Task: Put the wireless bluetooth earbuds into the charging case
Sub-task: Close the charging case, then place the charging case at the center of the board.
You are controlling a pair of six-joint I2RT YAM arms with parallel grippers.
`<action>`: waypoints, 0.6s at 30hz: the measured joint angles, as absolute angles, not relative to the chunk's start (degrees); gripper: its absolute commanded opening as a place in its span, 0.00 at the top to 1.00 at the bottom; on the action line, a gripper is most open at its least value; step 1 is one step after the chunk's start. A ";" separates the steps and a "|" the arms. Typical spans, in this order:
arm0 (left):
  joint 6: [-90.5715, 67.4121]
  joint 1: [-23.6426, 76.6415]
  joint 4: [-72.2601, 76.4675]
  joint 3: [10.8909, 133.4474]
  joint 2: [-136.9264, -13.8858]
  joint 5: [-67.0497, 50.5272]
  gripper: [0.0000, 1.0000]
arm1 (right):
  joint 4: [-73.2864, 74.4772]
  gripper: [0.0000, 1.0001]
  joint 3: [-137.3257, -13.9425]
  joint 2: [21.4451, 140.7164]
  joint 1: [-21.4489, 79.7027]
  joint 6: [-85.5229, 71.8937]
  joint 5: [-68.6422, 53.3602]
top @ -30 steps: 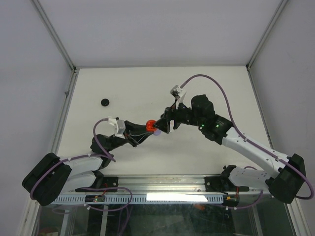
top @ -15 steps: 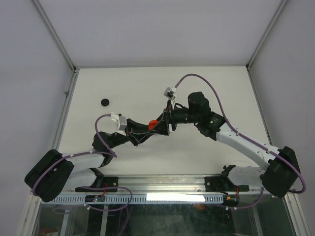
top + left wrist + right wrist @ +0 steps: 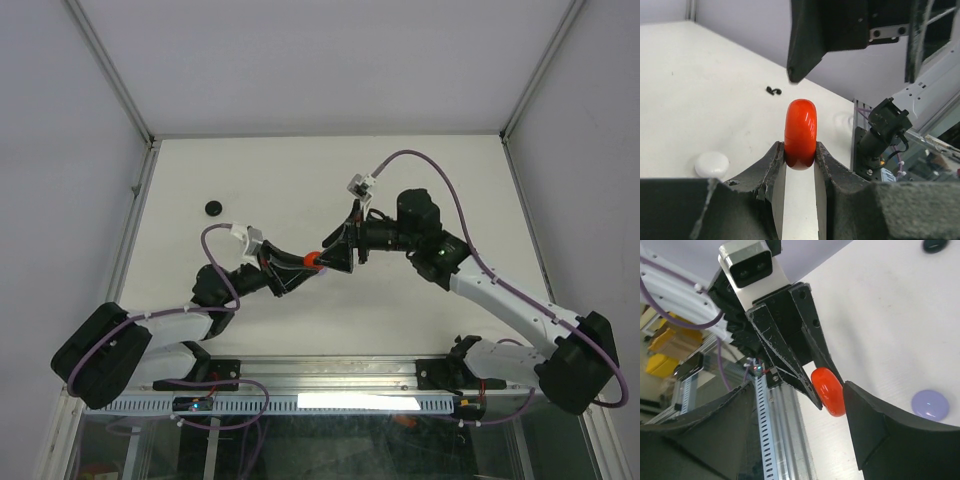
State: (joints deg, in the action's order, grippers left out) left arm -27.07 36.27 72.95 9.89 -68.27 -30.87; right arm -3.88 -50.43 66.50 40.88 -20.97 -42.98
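Red case [image 3: 800, 125], clamped in left claw [image 3: 800, 150], sits just outside open right claw [image 3: 799, 389].

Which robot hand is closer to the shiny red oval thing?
Left. The left gripper is shut on the shiny red oval thing, pinching it between its fingers. The right gripper is open just beside it and is not gripping it.

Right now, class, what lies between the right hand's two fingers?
Nothing: the red case, pinched by the left hand, sits just outside the fingers of the right hand; the right wrist view shows it.
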 measured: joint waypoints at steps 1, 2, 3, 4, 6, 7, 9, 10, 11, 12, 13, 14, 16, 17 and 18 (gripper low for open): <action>-27.99 36.27 71.11 9.89 -68.10 -30.20 0.92 | -3.20 0.25 -50.35 65.93 40.77 -20.64 -41.85; -28.88 36.27 69.19 9.89 -67.83 -29.74 0.92 | -2.31 0.25 -50.22 65.17 40.69 -20.10 -39.83; -29.87 36.27 66.81 9.89 -67.40 -29.04 0.92 | -1.50 0.24 -50.04 64.36 40.62 -19.46 -37.78; -30.92 36.27 64.23 9.89 -66.89 -28.38 0.91 | -0.62 0.24 -49.87 63.61 40.58 -18.94 -35.81; -33.26 36.27 58.46 9.93 -65.63 -26.96 0.91 | 1.37 0.23 -49.08 61.60 40.56 -17.72 -30.52; -34.24 36.27 55.96 9.93 -65.04 -26.28 0.91 | 2.00 0.23 -48.66 60.82 40.49 -17.37 -28.67; -37.06 36.27 50.61 9.93 -63.79 -24.67 0.91 | 3.36 0.23 -47.05 58.78 40.36 -16.49 -23.77; -38.02 36.27 48.60 9.93 -63.35 -24.10 0.90 | 3.88 0.23 -46.44 58.11 40.32 -16.29 -22.13; -39.44 36.27 46.19 9.93 -62.89 -23.51 0.90 | 4.67 0.23 -45.47 57.21 40.21 -15.99 -19.53; -40.82 36.27 43.77 9.93 -62.50 -22.63 0.90 | 5.37 0.23 -44.77 56.62 40.14 -15.84 -17.56; -41.85 36.27 41.80 9.93 -62.24 -22.24 0.89 | 5.72 0.23 -44.27 56.29 40.07 -15.66 -16.12; -43.29 36.27 39.31 9.93 -62.04 -21.32 0.89 | 6.24 0.23 -43.72 55.99 39.99 -15.49 -14.63; -45.52 36.27 35.24 9.93 -62.00 -20.16 0.88 | 6.87 0.22 -42.46 55.44 39.94 -15.27 -12.19; -46.39 36.27 33.45 9.93 -62.11 -19.46 0.88 | 7.31 0.22 -41.98 55.20 39.94 -15.22 -11.14; -47.44 36.27 31.79 9.93 -62.46 -18.85 0.88 | 7.64 0.22 -41.34 54.87 39.94 -15.09 -10.00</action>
State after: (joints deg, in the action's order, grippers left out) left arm -47.44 36.27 31.79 9.93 -62.46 -18.85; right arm 7.64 -41.34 54.87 39.94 -15.09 -10.00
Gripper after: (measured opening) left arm 0.249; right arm 0.773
